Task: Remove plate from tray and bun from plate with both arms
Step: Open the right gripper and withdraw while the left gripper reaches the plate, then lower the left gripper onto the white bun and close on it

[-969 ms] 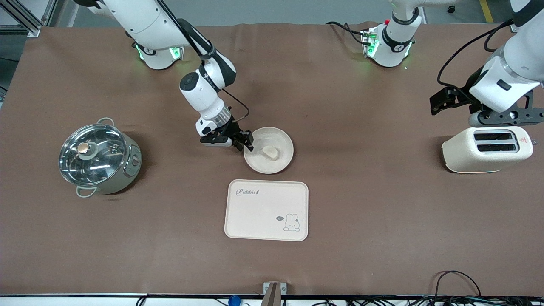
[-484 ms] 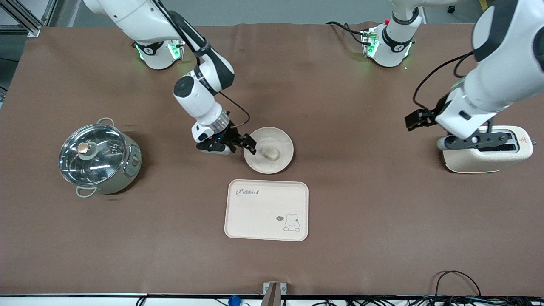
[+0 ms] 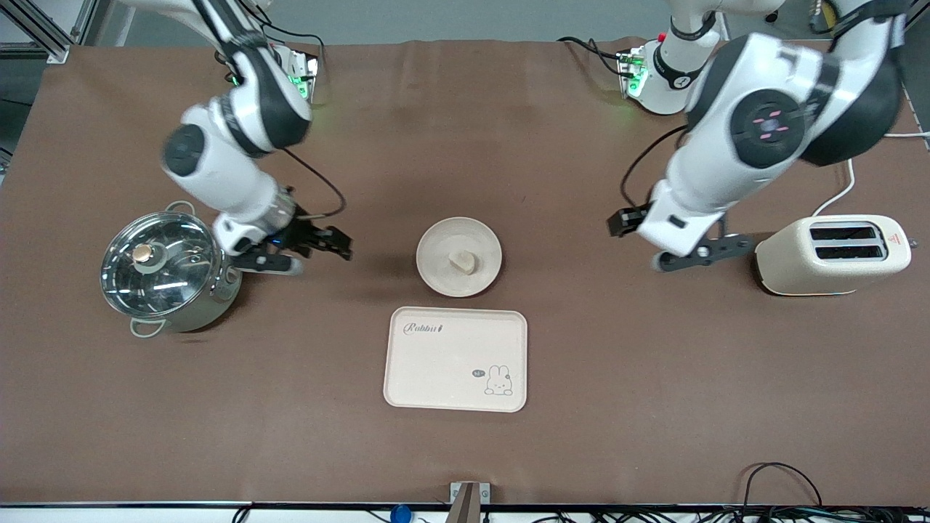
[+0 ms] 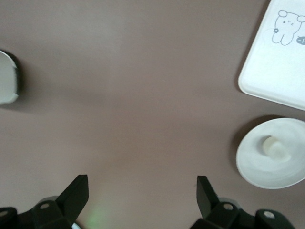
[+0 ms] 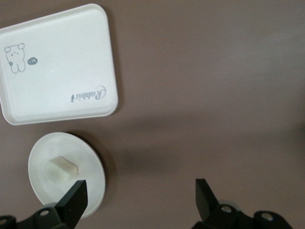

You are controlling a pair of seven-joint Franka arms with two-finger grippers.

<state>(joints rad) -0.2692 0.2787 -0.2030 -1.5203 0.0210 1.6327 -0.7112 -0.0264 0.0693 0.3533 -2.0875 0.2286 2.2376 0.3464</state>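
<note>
The round cream plate (image 3: 441, 274) lies on the brown table, just farther from the front camera than the tray. The small pale bun (image 3: 462, 261) rests on it. My right gripper (image 3: 320, 250) is open and empty, well above the table between the pot and the plate. My left gripper (image 3: 703, 254) is open and empty, over the table between the plate and the toaster. The right wrist view shows the plate (image 5: 90, 179) and bun (image 5: 62, 168) beside my open right gripper (image 5: 139, 183). The left wrist view shows the plate (image 4: 259, 174) and bun (image 4: 275, 147) off to the side of my open left gripper (image 4: 142, 183).
A rectangular cream tray (image 3: 455, 359) with a rabbit drawing lies nearer the front camera than the plate. A steel pot with a glass lid (image 3: 166, 267) stands toward the right arm's end. A cream toaster (image 3: 832, 253) stands toward the left arm's end.
My right gripper has left the plate's rim and moved toward the pot. My left gripper has moved from over the toaster toward the plate. The plate and bun stayed put.
</note>
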